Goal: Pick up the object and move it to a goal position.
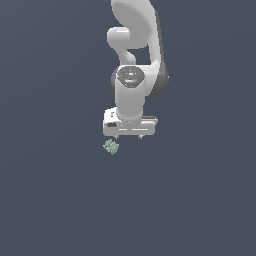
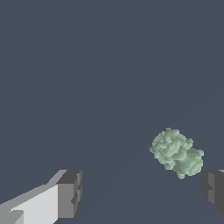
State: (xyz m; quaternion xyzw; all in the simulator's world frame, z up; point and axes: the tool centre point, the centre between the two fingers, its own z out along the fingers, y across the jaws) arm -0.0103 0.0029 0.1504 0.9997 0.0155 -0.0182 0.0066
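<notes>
In the wrist view the end effector (image 2: 142, 194) shows nearest of all: two dark grey fingertip pads set wide apart, one (image 2: 70, 192) on the end of a white finger, the other (image 2: 214, 189) cut off by the frame edge. Nothing sits between them, so the jaws stand open and hold nothing.

Just beyond the fingertips lies the object (image 2: 177, 153), a pale green knobbly lump of irregular roundish shape. It is not centred in the gap; it lies close to the cut-off pad, apart from it, with no contact visible.

Behind it spreads the plain dark blue-grey table (image 2: 87, 65).

The exterior view shows the object (image 1: 111, 147) resting on the table (image 1: 50, 200) just below the end effector (image 1: 129, 136) and toward the exterior view's left of it, under the corner of the white hand. The lump is far smaller than the hand. Above, the white arm (image 1: 132, 75) rises with a dark round joint cap and runs out of the frame at the top.
</notes>
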